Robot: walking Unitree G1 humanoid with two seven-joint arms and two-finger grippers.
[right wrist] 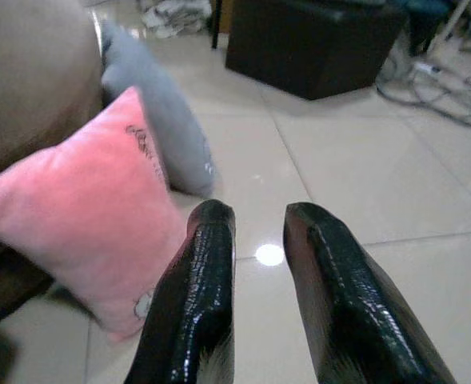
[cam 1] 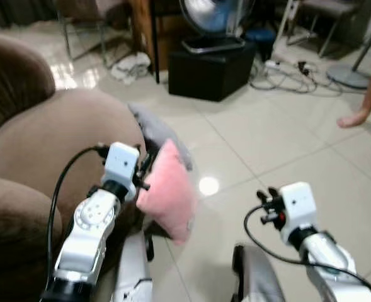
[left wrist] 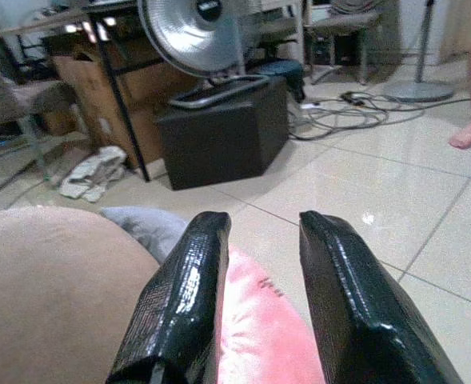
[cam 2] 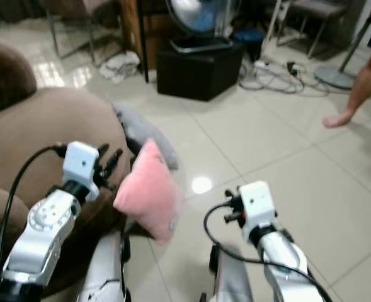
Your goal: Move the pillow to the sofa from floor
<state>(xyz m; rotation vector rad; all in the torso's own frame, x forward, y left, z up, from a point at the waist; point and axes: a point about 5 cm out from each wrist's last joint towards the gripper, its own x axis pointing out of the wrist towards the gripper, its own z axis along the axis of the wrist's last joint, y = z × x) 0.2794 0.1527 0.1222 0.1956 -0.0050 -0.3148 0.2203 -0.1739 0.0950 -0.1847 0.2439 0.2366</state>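
Observation:
A pink pillow [cam 1: 167, 192] rests tilted beside the brown sofa's [cam 1: 46, 138] rounded arm, on the tiled floor. My left gripper [cam 1: 145, 175] is open by the pillow's upper edge; in the left wrist view the pink fabric [left wrist: 259, 328] shows between the two black fingers [left wrist: 183, 296]. My right gripper [right wrist: 259, 214] is held low to the right of the pillow, apart from it, open by a narrow gap with nothing between its fingers.
A grey pillow [cam 1: 163, 133] leans against the sofa on the floor behind the pink one. Farther back are a black box [cam 1: 210, 72] with a fan [cam 1: 213, 16], cables [cam 1: 292, 72], a crumpled cloth [cam 1: 131, 66] and a person's bare foot [cam 1: 355, 118].

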